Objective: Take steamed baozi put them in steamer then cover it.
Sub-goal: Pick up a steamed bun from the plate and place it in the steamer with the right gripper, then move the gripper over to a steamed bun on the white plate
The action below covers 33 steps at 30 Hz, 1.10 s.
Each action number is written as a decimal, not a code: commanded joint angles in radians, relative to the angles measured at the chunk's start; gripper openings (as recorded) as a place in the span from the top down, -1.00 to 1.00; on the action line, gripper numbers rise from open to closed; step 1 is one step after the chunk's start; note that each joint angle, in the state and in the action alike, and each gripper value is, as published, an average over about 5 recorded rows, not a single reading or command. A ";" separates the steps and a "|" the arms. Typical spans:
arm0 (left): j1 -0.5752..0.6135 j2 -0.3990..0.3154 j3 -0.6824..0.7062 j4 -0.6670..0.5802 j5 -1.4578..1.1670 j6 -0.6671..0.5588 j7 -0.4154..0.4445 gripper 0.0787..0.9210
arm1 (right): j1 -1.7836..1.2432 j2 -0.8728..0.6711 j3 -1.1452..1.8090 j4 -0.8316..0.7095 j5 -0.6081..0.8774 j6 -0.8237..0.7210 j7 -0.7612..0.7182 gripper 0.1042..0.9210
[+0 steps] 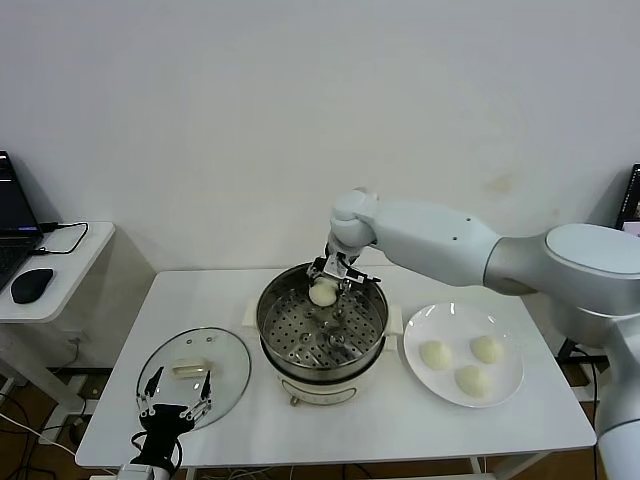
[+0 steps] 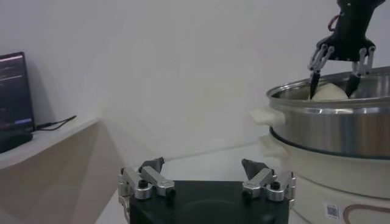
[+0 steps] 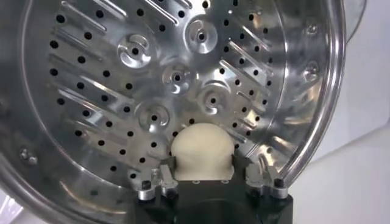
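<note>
The steel steamer (image 1: 272, 305) sits on a cream pot at the table's middle. My right gripper (image 1: 324, 284) hangs inside its far rim, opening around one cream-white baozi (image 1: 322, 293). In the right wrist view, the fingers (image 3: 166, 165) stand on both sides of the bun, which rests on the perforated floor (image 3: 122, 73). Three more baozi (image 1: 434, 354) (image 1: 487, 349) (image 1: 471, 379) lie on the white plate (image 1: 452, 322) to the right. My left gripper (image 1: 177, 388) waits open near the table's front left, over the glass lid's near edge; in its own view the left gripper (image 2: 203, 163) holds nothing.
A clear glass lid (image 1: 228, 352) with a cream handle (image 1: 190, 368) lies flat left of the steamer. A side desk (image 1: 70, 262) with a mouse (image 1: 30, 285) and a laptop stands further left. A white wall runs behind the table.
</note>
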 commanded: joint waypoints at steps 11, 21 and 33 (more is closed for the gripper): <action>0.004 0.018 -0.007 -0.026 -0.007 0.004 0.001 -0.77 | 0.223 -0.354 0.001 0.374 0.387 -0.579 -0.130 -0.76; -0.003 0.038 0.002 -0.033 -0.007 0.008 0.001 -0.77 | 0.169 -0.803 0.008 0.624 0.399 -0.710 -0.105 -0.76; 0.001 0.040 0.003 -0.033 -0.003 0.013 0.000 -0.77 | -0.214 -0.894 0.187 0.551 0.219 -0.658 -0.091 -0.76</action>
